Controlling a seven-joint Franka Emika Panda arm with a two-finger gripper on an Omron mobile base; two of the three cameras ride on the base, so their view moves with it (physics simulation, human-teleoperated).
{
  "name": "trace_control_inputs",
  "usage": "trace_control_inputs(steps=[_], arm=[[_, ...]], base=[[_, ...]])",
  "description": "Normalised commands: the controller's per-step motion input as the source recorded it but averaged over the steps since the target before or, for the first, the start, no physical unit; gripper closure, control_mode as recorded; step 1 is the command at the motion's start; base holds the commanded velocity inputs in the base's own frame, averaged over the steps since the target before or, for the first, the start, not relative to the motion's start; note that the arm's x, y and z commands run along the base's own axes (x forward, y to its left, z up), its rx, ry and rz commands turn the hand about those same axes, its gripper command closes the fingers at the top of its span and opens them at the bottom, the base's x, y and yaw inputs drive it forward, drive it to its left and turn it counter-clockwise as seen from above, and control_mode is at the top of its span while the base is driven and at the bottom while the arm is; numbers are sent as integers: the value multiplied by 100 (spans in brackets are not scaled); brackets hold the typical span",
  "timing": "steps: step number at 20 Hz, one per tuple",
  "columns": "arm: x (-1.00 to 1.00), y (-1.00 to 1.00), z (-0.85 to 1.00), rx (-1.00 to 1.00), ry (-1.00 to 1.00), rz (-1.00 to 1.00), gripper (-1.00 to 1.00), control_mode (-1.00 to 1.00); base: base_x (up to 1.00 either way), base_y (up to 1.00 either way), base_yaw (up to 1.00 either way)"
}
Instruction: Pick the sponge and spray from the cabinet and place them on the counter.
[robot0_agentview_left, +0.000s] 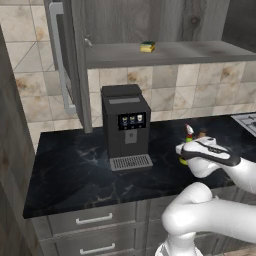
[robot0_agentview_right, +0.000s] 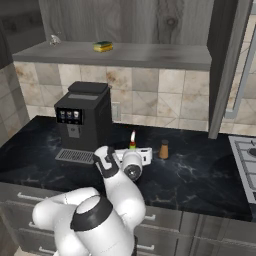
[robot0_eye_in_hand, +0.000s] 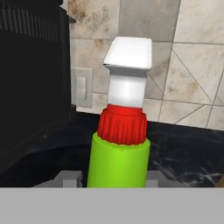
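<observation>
Pincer (robot0_eye_in_hand: 117, 181) clenched on spray (robot0_eye_in_hand: 120, 148), held upright low over counter (robot0_agentview_left: 70, 165) for set-down; sponge (robot0_agentview_left: 147, 47) waits on cabinet (robot0_agentview_left: 165, 54) shelf.

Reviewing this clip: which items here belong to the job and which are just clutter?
Job: sponge on the cabinet shelf; spray at the pincer; counter.
Clutter: coffee machine, orange-brown shaker, stove corner.

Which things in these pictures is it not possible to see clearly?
- Spray: base hidden by the claw's grey body in the hand view; whether it touches the counter cannot be told.
- Claw: fingers mostly behind its grey body; grip unclear.
- Spray body in left base view: behind the white arm.
- Sponge: too small for detail.
</observation>
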Motion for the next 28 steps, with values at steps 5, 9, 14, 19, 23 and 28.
trace_control_inputs(steps=[5,9,14,19,23,28], arm=[[0,0,-22,0,0,0,-100,-100],[-1,-1,-13,0,0,0,-100,-100],[-8,-3,-8,0,0,0,-100,-100],[-30,0,-4,0,0,0,-100,-100],[-31,0,0,0,0,0,-100,-100],[-29,0,0,0,0,0,-100,-100]], base=[[0,0,0],[0,0,0],[0,0,0],[0,0,0],[0,0,0],[0,0,0]])
